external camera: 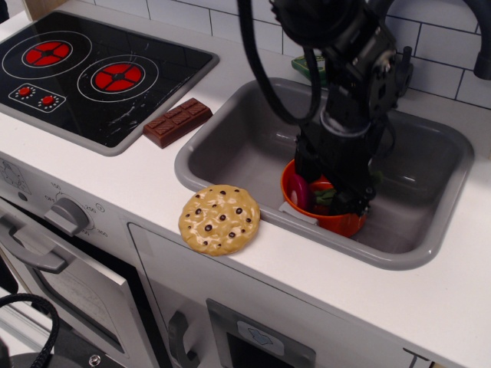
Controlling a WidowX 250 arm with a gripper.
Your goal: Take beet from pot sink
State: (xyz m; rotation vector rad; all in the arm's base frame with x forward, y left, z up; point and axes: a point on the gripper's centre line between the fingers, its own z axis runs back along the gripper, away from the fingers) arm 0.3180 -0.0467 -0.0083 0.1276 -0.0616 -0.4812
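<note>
The orange-red pot [337, 222] stands in the grey sink [230, 149], against its front wall. The beet [301, 192] lies inside the pot: its pink cut face shows at the left and a bit of green leaf [325, 197] beside it. My black gripper [326, 188] reaches down into the pot from above, its fingers on either side of the beet and leaves. The fingertips are hidden in the pot, so I cannot tell whether they press on the beet.
A chocolate-chip cookie [219, 219] lies on the white counter by the sink's front left corner. A chocolate bar [177, 122] lies between the stove top [77, 73] and the sink. A green object [311, 69] sits behind the sink.
</note>
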